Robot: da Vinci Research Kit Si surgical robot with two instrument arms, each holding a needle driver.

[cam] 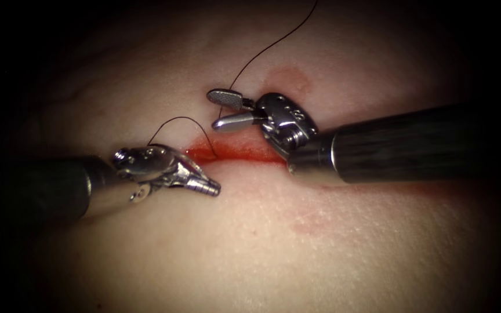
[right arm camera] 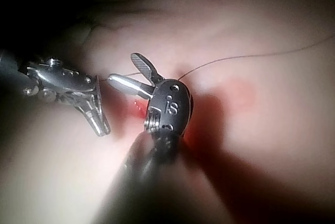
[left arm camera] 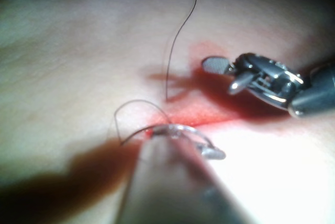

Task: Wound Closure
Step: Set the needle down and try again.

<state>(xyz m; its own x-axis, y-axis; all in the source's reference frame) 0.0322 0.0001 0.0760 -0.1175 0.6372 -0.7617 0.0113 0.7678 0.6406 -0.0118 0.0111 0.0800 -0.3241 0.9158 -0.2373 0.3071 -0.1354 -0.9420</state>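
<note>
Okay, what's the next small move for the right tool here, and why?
Probably lower the right tool towards the thread: its jaws stand open with the thread running behind them, just above the cut. The left tool looks shut by the cut's left end; it holds the curved needle.

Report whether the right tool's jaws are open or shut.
Open: the right tool has its two jaws spread apart, with the thread running behind them, ungripped.

Dark, faintly striped shafts [cam: 401,142] end in polished silver wristed end effectors [cam: 227,110] with ridged jaws and small screws.
</note>
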